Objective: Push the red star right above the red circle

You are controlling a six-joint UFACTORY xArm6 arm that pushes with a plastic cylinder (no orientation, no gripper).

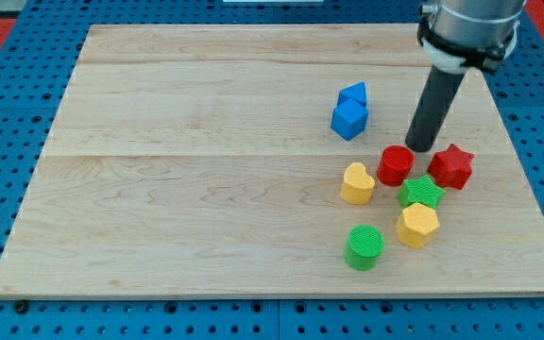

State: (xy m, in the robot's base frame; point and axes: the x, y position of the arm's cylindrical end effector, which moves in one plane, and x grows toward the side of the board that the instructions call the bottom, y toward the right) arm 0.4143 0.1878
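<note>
The red star [451,165] lies at the view's right, just right of the red circle [395,165]. My tip [421,147] rests on the board between them, slightly toward the view's top, close to the circle's upper right edge and left of the star. The dark rod rises from there to the arm at the view's top right.
A yellow heart [357,183] lies left of the red circle. A green star [422,193] sits below it, with a yellow hexagon [416,225] and a green circle [365,246] lower down. Two blue blocks [350,111] lie toward the top. The wooden board [206,189] sits on blue pegboard.
</note>
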